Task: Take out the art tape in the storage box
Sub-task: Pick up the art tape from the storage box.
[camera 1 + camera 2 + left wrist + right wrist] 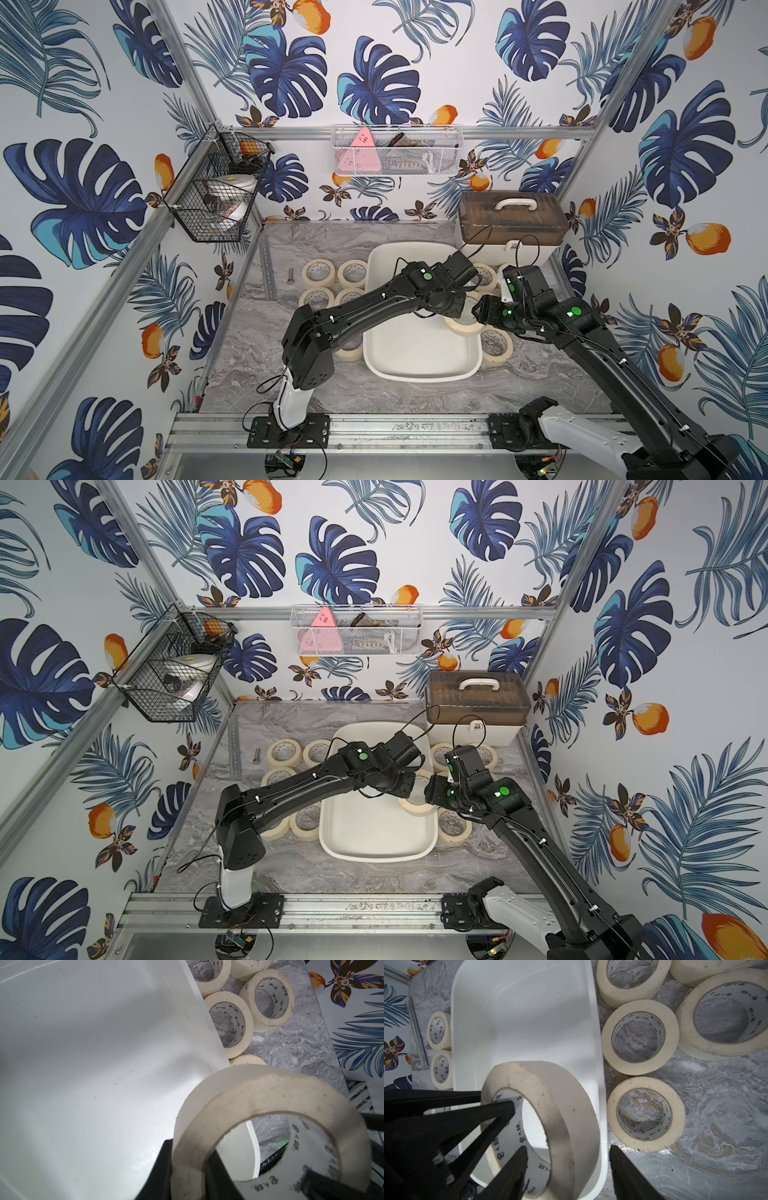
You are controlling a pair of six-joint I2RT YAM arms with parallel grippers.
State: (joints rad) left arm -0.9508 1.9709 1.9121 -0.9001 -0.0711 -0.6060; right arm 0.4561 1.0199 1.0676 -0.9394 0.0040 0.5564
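Observation:
One cream art tape roll (270, 1093) hangs tilted over the right rim of the white storage box (419, 376). My left gripper (188, 1169) is shut on the roll's wall, one finger inside the core and one outside. In the right wrist view my right gripper (569, 1159) stands open astride the same roll (566, 1105): one finger sits inside the core, the other outside past the box rim (598, 1059), neither pressing. In both top views the arms cover most of this roll (465, 328). Several more rolls (318, 272) lie flat on the table beside the box.
Rolls lie left (353, 272) and right (496, 345) of the box, close to its walls. A cream case with a brown lid (513, 224) stands at the back right. A black wire basket (216, 191) and a white mesh basket (395, 151) hang on the walls. A bolt (289, 275) lies left.

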